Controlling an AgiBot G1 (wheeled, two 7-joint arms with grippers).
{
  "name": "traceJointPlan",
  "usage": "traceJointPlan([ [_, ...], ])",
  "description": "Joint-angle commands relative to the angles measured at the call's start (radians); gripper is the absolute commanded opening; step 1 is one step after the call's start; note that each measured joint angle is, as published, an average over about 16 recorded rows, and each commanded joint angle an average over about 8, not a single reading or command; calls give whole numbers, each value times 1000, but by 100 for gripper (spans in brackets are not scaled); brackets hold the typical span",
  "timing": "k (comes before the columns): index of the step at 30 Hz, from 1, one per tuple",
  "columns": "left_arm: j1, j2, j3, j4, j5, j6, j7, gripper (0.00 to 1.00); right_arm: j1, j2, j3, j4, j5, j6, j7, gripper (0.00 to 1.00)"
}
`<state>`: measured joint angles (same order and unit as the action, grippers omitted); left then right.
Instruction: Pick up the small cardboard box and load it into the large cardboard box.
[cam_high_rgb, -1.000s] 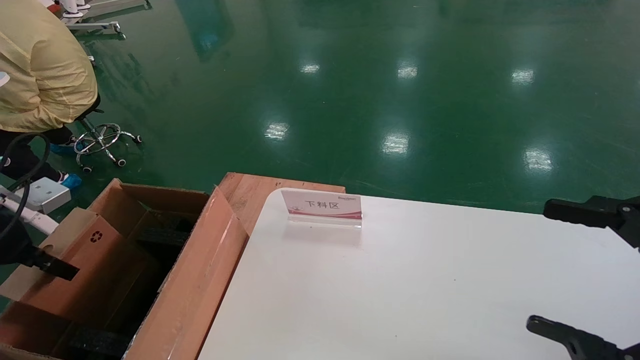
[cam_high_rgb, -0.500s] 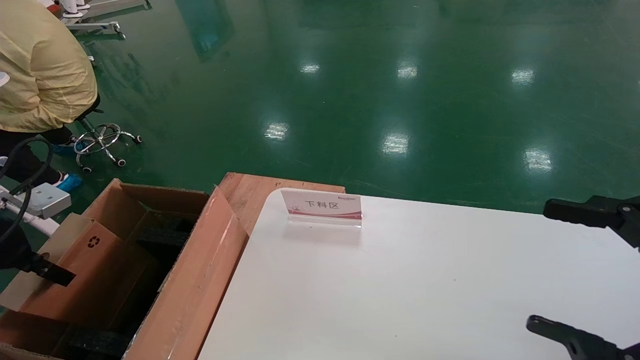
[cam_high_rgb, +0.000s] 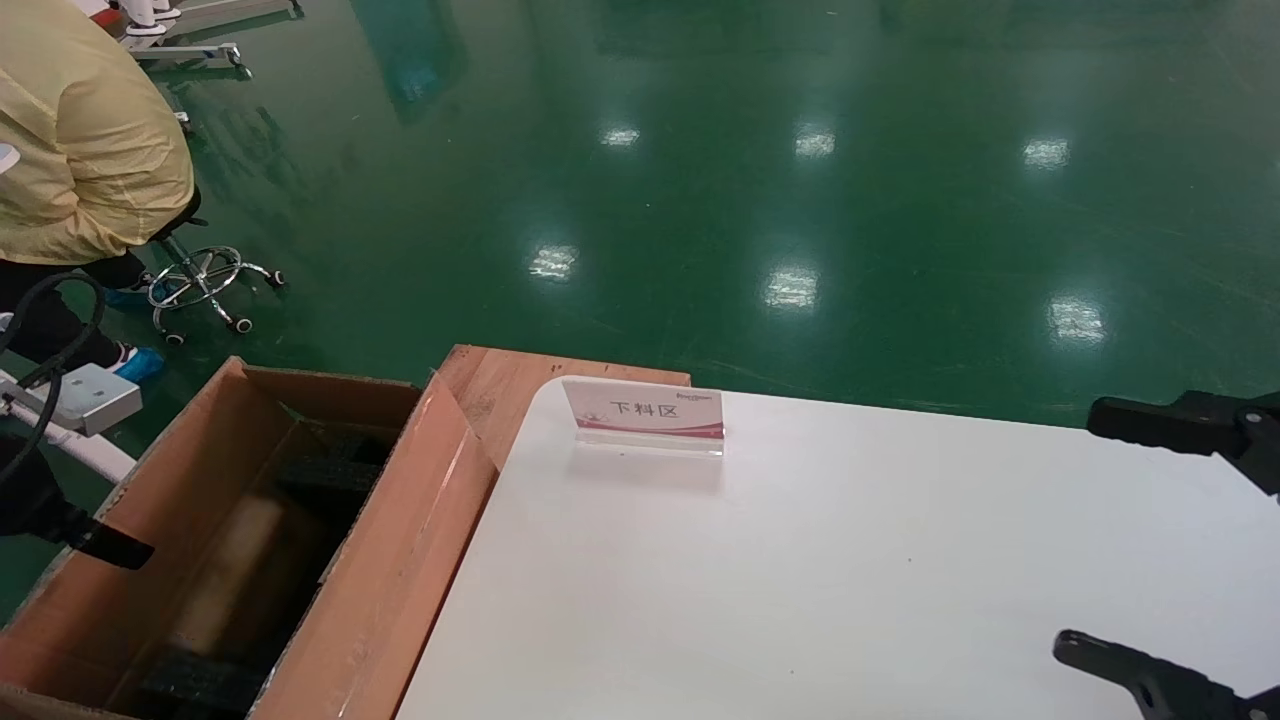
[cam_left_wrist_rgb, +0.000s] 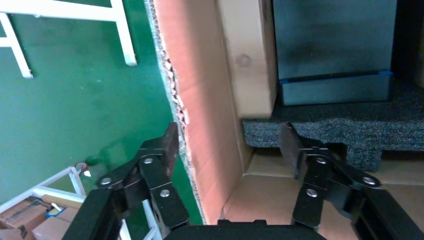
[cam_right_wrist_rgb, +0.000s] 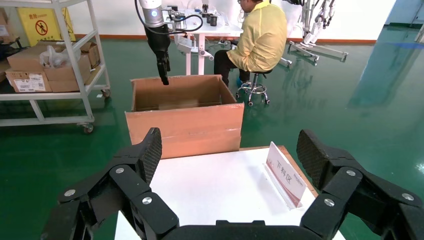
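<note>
Left gripper (cam_left_wrist_rgb: 227, 145): hangs over the left wall of the large cardboard box, fingers spread wide and holding nothing, one finger outside the wall and one inside.
Small cardboard box (cam_high_rgb: 228, 570): a pale, blurred shape inside the carton near its left wall, apparently dropping or just landed; in the left wrist view its narrow face with the round hole (cam_left_wrist_rgb: 248, 55) lies against that wall, beside the black foam (cam_left_wrist_rgb: 345, 127).
Large cardboard box (cam_high_rgb: 400, 560): stands open on the floor, against the left edge of the white table (cam_high_rgb: 850, 580).
Right gripper (cam_right_wrist_rgb: 227, 160): parked over the table's right edge, fingers wide apart, empty.
Progress: loading looks all but finished; what seems left is checking the box lies settled and lifting the left arm clear.
</note>
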<state>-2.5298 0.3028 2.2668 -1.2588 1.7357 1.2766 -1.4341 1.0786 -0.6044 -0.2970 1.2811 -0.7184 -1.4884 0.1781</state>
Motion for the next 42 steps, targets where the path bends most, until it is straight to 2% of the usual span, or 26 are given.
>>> traceJointPlan([
  [1,2,-2,1,3,-4,2,-2,100,0,0,0,0,0,0,0,100],
  [10,-56,39,-43,-68,29,-57,72,100,0,0,0,-1,0,0,0,100],
  [20,-110,51,-141,-90,-84,-233,250,100,1,0,-1,-1,0,0,-1,100],
  [26,-100,56,-167,-94,-120,-268,300,100,0,0,0,-1,0,0,-1,100],
  [31,-26,67,-253,-92,-165,-250,343,100,1,0,-1,-1,0,0,-1,100],
  [42,256,113,-584,-79,-325,-160,516,100,1,0,-1,-2,0,0,-1,100],
])
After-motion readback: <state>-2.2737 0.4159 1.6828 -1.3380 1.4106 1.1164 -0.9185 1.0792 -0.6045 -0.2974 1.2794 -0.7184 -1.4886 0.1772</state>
